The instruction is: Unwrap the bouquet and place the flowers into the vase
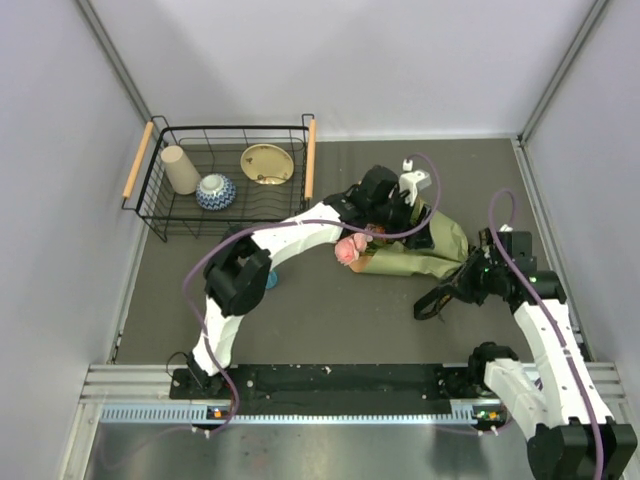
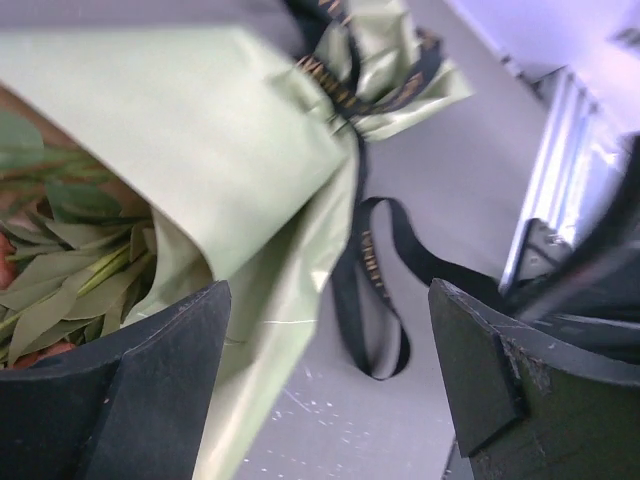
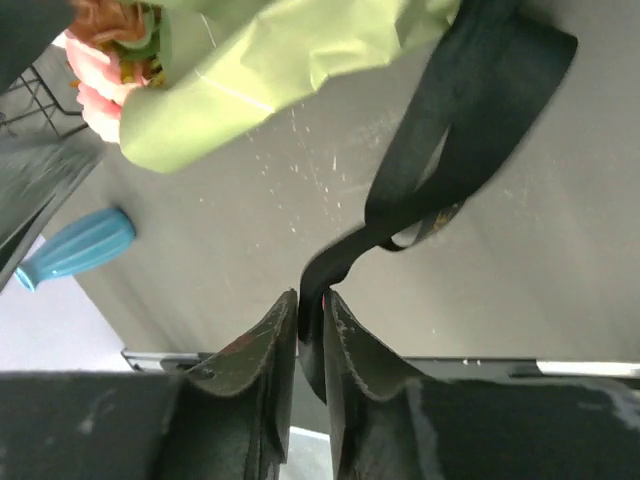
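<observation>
The dark grey desk (image 1: 330, 320) carries the bouquet (image 1: 420, 255) lying on its side, a black wire basket (image 1: 232, 128) well to the bouquet's far left, the teal vase (image 3: 80, 248) near its blooms, and black ribbon (image 2: 375, 300) looped beside its tied end.

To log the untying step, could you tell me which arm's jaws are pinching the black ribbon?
The right gripper: its jaws pinch the black ribbon, while the left gripper stands wide open.

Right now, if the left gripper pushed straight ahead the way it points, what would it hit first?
Probably the bouquet's olive-green paper cone, which hangs between the open left gripper fingers. The black ribbon loops just beyond it, though depth is unclear.
</observation>
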Controlling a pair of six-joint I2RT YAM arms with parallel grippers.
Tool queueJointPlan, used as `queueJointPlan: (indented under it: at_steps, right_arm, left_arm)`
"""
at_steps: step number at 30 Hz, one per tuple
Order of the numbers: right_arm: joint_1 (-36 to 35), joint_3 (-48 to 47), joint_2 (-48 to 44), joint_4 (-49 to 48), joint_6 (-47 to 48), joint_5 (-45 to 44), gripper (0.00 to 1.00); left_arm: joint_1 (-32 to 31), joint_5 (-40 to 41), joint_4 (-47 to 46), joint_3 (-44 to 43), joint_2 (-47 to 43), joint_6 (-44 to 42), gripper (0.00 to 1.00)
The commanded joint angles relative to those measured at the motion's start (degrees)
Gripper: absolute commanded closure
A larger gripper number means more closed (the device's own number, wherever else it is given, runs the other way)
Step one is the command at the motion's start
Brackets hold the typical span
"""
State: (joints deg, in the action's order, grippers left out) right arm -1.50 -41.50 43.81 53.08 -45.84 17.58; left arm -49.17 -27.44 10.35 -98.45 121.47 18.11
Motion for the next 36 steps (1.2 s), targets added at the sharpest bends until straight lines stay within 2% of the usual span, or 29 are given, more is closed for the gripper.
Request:
queueJointPlan:
  at_steps: [1, 2, 4, 8, 9, 12, 13, 14, 17, 18, 19, 27, 32, 36]
  right_arm:
    - [-0.4, -3.1, 3.5, -8.6, 2.2, 0.2, 0.59]
    - [-0.3, -5.4, 4.7, -8.7, 3.4, -0.9, 0.47]
    - [0.3, -7.8, 8.0, -8.1, 5.6, -4.7, 0.34]
    - [6.9, -10.7, 10.9, -6.8, 7.3, -11.1, 0.30]
    - [10.5, -10.2, 11.3, -7.7, 7.3, -13.0, 0.30]
    - [15.8, -7.2, 13.0, -13.3, 2.8, -13.7, 0.31]
    - [17.0, -4.6, 13.4, -18.0, 0.8, -12.6, 0.34]
    - [17.9, -3.4, 14.0, -20.1, -3.4, -10.2, 0.35]
    - [18.4, -0.1, 15.7, -27.5, -9.3, -10.3, 0.41]
    - [18.5, 0.2, 16.3, -27.7, -10.5, -11.2, 0.44]
    - [18.7, 0.5, 16.7, -27.6, -11.5, -12.0, 0.52]
    - [19.2, 6.8, 18.2, -26.3, -24.7, -17.0, 0.50]
    - [19.3, 6.5, 20.4, -26.4, -24.5, -22.0, 0.51]
    - [19.5, 4.5, 21.5, -26.6, -22.5, -22.5, 0.59]
  left_arm:
    - [0.4, -4.7, -1.7, 0.5, -7.9, 0.3, 0.14]
    - [0.4, -5.1, -1.9, 0.9, -8.4, 0.5, 0.14]
    - [0.4, -5.5, -2.3, 3.2, -10.3, 0.6, 0.14]
    - [0.4, -6.4, -2.4, 7.6, -13.5, 1.1, 0.14]
    - [0.4, -6.8, -2.7, 8.5, -14.2, 1.5, 0.13]
    - [0.3, -8.5, -5.5, 13.4, -18.4, 3.3, 0.14]
    - [0.3, -8.9, -6.0, 15.6, -19.3, 3.8, 0.14]
    - [0.2, -9.3, -6.4, 16.8, -20.4, 4.4, 0.14]
    - [-0.2, -8.9, -6.9, 20.8, -23.8, 3.8, 0.13]
    - [-0.3, -8.7, -6.6, 22.3, -25.2, 3.5, 0.07]
    - [-0.4, -8.7, -5.4, 23.0, -25.7, 3.1, 0.01]
    - [-0.8, -5.9, -2.4, 30.4, -32.5, -0.4, 0.01]
    - [-0.9, 1.3, 1.4, 31.7, -35.7, -3.8, 0.02]
    - [-1.1, 4.6, 2.2, 32.8, -39.6, -5.2, 0.03]
